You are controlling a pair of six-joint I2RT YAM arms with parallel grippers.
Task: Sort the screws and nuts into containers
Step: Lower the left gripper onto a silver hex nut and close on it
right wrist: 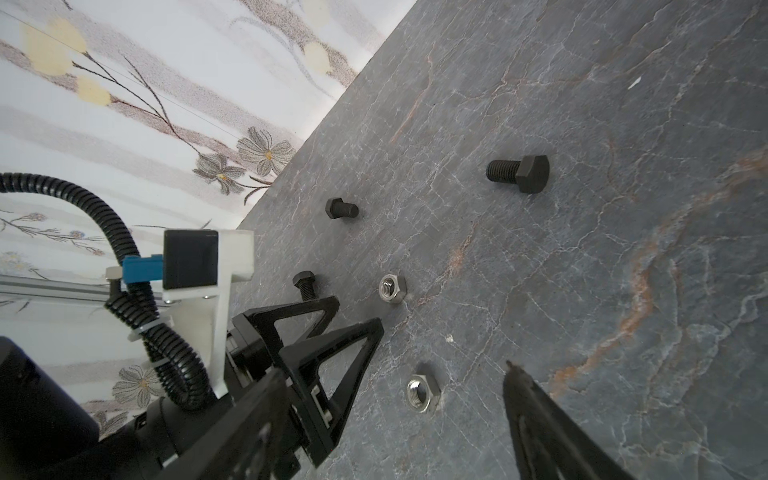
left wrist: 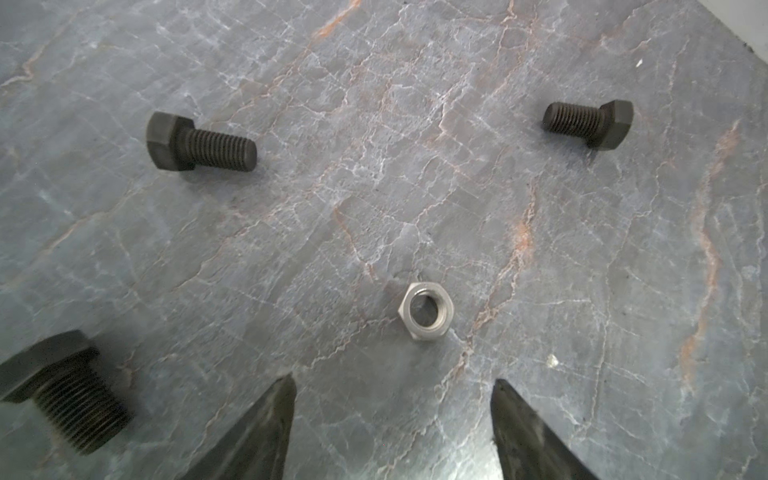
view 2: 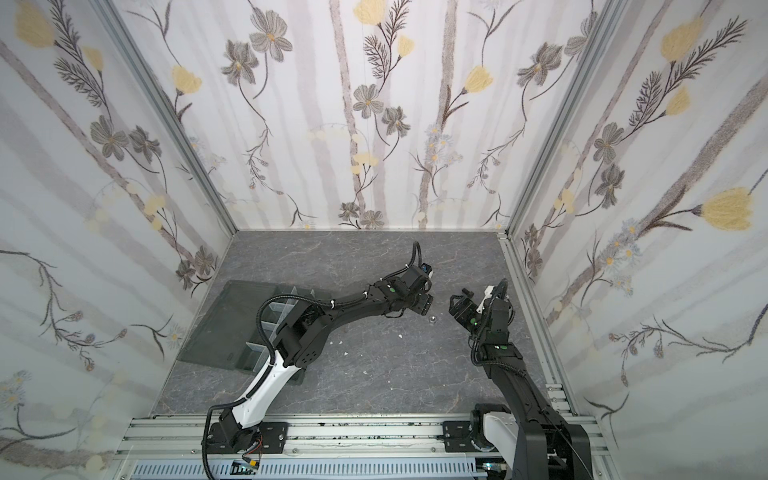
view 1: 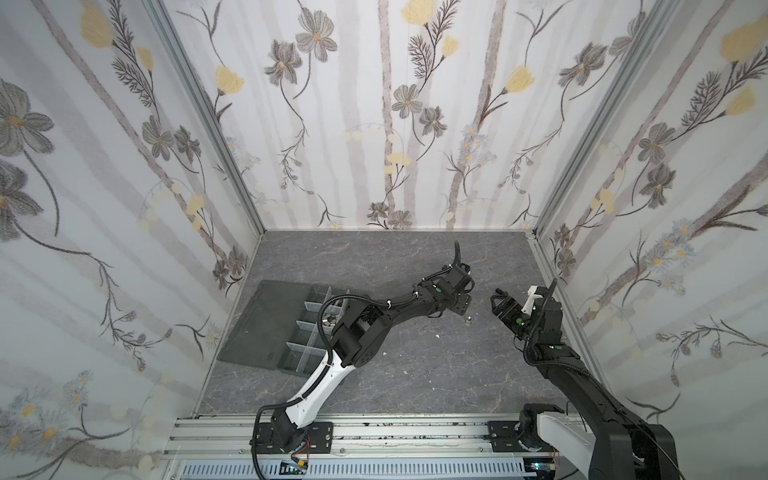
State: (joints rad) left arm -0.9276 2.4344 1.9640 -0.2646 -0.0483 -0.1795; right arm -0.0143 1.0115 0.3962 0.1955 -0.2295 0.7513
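Spanning the enclosure floor, the grey marbled tabletop [view 1: 415,374] bears a flat dark lid panel [view 1: 257,324] and, joined to it, the containers [view 1: 305,355], at the left in both top views and partly hidden by the left arm [view 1: 399,307]. The right arm [view 1: 582,386] reaches in from the right.

Left gripper [left wrist: 392,378]: fingers spread and empty, with a silver nut [left wrist: 424,311] lying flat on the tabletop just beyond the tips.

Right gripper [right wrist: 392,368]: fingers likewise apart, holding nothing, with a second nut [right wrist: 423,392] lying between them in the right wrist view.

Three black screws rest on their sides nearby: one screw [left wrist: 199,143], another screw [left wrist: 590,122] and a third screw [left wrist: 62,399]. All are apart from one another and well away from the containers.
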